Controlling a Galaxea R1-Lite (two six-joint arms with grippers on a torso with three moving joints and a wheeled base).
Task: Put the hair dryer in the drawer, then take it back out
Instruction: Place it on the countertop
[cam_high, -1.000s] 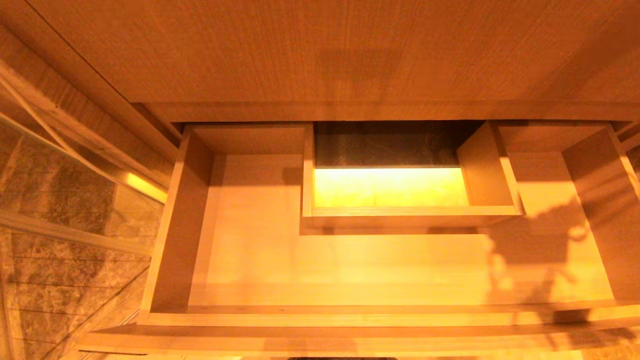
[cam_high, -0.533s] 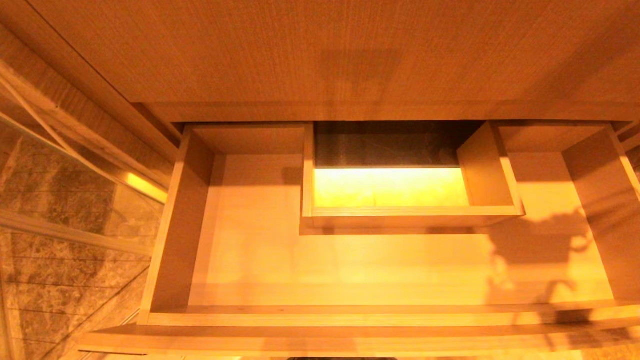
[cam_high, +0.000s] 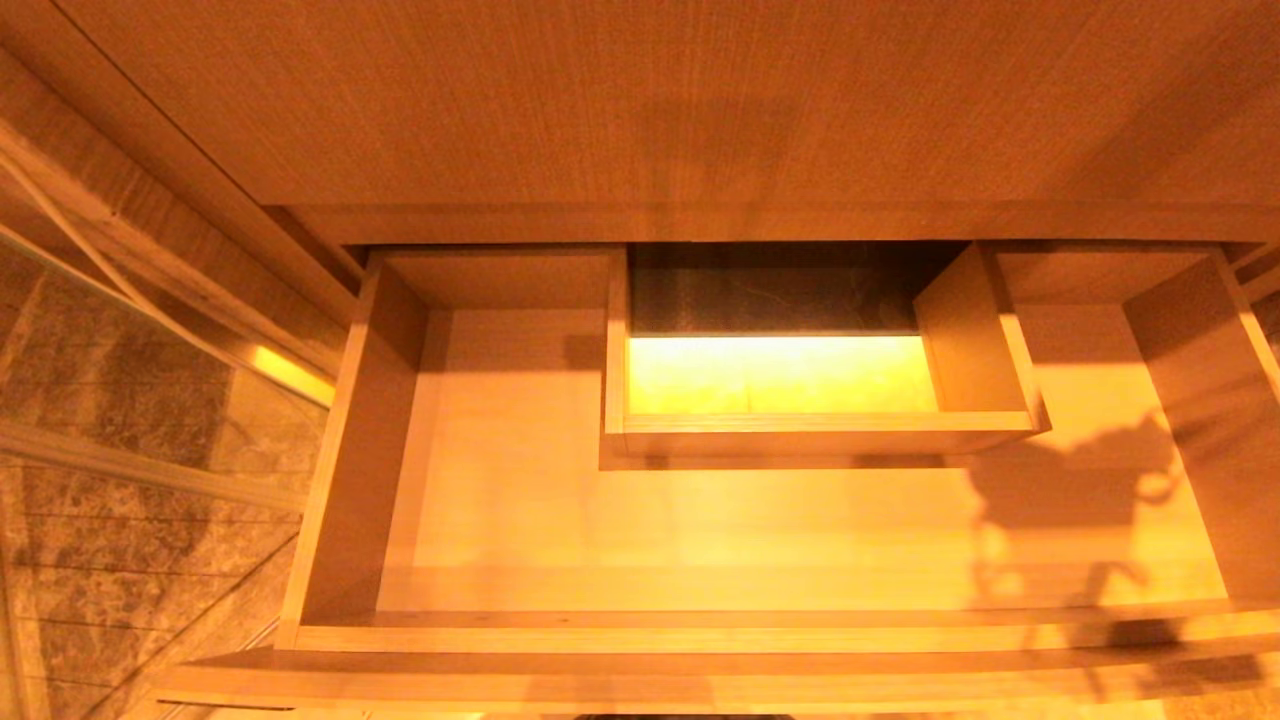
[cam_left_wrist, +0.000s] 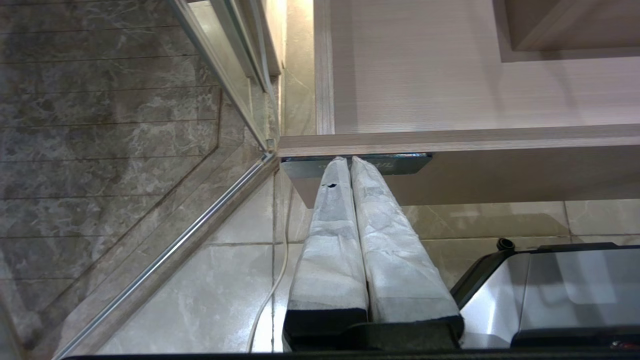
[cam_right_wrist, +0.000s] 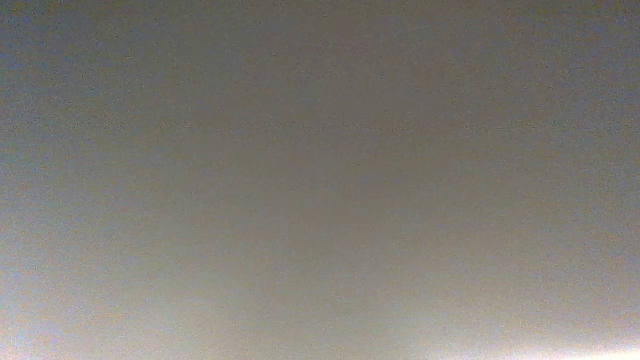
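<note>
The drawer (cam_high: 340, 480) stands open, boxed cut-out (cam_high: 815, 435) inside.

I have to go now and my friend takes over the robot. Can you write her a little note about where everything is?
Left pincer: shut, holding nothing, parked low beside the drawer's front, tips by its dark label.
Right pincer: not in any view; its wrist camera shows only a blank grey surface. Only a shadow falls on the drawer's right side.
Drawer: pulled open, nothing lying inside; its boxed cut-out sits in the middle at the back.
Hair dryer: not visible anywhere.
Done: drawer is open. Whether the dryer has gone in and out cannot be told; check what the right pincer holds.
</note>
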